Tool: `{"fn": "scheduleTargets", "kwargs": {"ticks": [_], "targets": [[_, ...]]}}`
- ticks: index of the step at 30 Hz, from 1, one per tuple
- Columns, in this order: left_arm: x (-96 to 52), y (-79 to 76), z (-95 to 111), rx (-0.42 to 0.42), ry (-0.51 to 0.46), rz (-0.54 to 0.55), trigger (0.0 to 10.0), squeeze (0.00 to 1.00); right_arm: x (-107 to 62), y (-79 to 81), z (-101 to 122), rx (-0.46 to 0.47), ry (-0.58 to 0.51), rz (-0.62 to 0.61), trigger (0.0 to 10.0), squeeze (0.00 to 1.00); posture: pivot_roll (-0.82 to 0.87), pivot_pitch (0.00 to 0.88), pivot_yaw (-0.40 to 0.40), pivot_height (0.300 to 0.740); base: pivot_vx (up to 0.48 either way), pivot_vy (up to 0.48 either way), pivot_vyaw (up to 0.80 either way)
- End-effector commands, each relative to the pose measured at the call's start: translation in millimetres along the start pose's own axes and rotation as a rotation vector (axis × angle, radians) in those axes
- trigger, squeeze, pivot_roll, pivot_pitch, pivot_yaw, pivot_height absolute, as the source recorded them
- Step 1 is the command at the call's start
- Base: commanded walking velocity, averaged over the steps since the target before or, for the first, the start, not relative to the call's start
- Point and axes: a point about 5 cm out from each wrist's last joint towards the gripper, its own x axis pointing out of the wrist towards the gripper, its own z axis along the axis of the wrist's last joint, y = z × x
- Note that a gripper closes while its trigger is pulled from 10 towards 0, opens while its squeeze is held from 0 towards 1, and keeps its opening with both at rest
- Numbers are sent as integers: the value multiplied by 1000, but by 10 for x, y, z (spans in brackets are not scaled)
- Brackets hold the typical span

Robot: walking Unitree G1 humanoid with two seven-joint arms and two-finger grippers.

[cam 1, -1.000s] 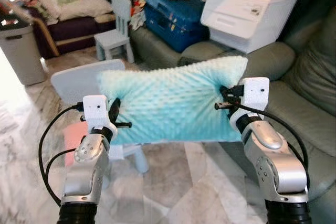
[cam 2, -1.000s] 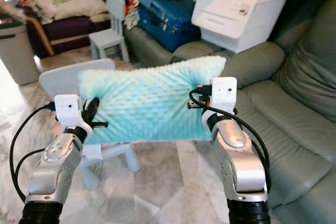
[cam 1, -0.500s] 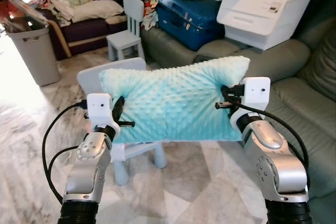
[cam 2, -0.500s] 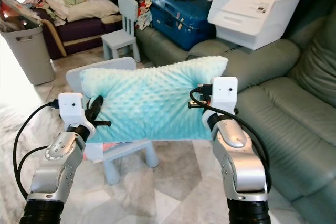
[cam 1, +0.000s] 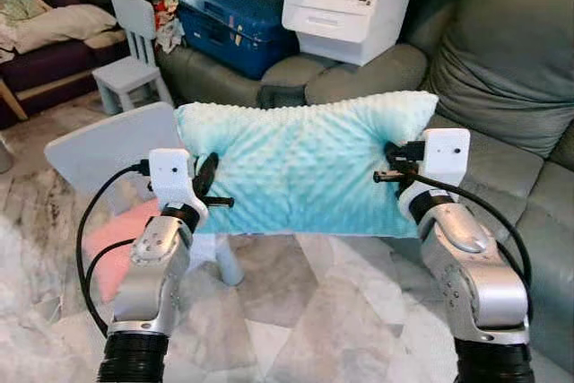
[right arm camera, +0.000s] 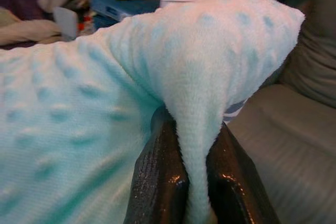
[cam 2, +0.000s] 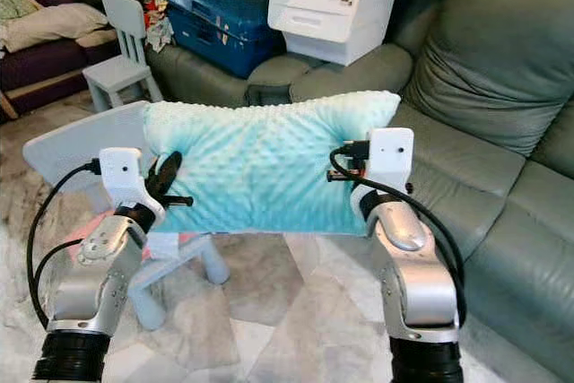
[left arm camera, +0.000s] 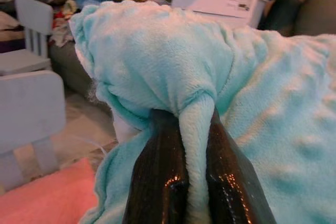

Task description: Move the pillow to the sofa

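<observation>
The left pincer (cam 1: 209, 187) is clamped on a fold of fabric at one end of the pillow (cam 1: 300, 168), and the right pincer (cam 1: 392, 164) is clamped on a fold at the other end. In the wrist views each pair of black fingers (left arm camera: 160, 177) has a thin ridge of mint, dimpled cloth squeezed tightly between them. The pillow hangs stretched between the two pincers, held up in the air, roughly level and resting on nothing.

Just below and beyond the left pincer stands a small pale-blue chair (cam 1: 99, 145), with a pink cushion (cam 1: 126, 235) lying on its seat. Beyond and beside the right pincer is the grey-green sofa (cam 2: 502, 213), its seat cushion bare and close. Farther off, past the pillow, a white storage box (cam 1: 345, 2) and a blue suitcase (cam 1: 229, 20) sit piled on the sofa's far section.

This reads as the carrying step, with pick-up done and placement not yet begun. The next move calls for bringing both pincers together toward the bare seat on the right-hand side, lowering the pillow until it rests there, then opening both.
</observation>
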Motion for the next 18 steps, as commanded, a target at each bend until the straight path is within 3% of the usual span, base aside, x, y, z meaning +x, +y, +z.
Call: {"fn": "scheduleTargets", "kwargs": {"ticks": [1,18], "targets": [[-8,43,10,0,0,2,10000,0,2,44,77,-2,-32,16,10000,0,-75,0,32,740,330,0,0],[-23,27,-15,-13,13,-12,10000,0,-17,46,69,-2,-28,17,10000,0,-80,1,35,740,423,0,0]]}}
